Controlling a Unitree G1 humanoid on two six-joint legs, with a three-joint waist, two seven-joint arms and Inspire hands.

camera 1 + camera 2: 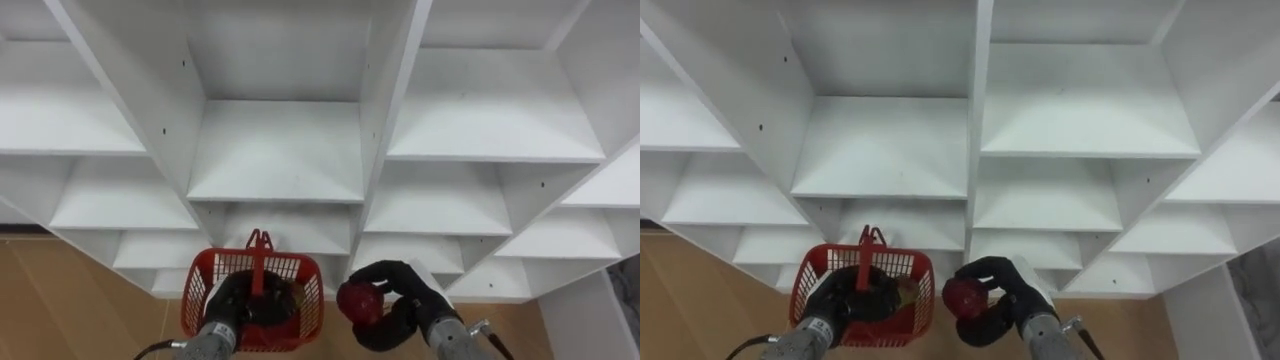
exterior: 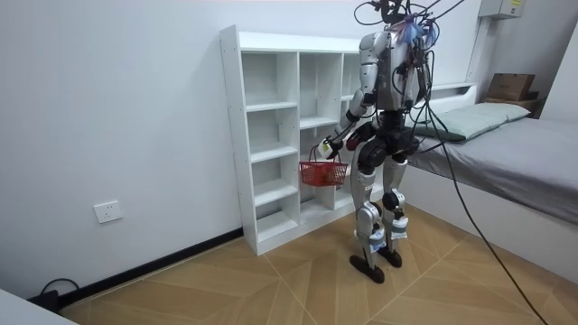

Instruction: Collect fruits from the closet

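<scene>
1. My right hand point(image 1: 402, 292) is curled round a red fruit point(image 1: 357, 301) and clamped on it, low in the eye views and right of centre.
2. Just left of it, my left hand point(image 1: 232, 305) is closed on the handle point(image 1: 258, 250) of the red basket point(image 1: 300, 268), which hangs at the near edge. The fruit is beside the basket's right rim, not in it.
3. A small brownish thing point(image 1: 908, 290) lies inside the basket; I cannot tell what it is.
4. Beyond both hands stands the white closet point(image 1: 275, 150), its open compartments facing me.
5. In the room view the robot stands upright close before the closet on the wooden floor point(image 2: 271, 289), with a bed point(image 2: 515, 153) on the room view's right.
</scene>
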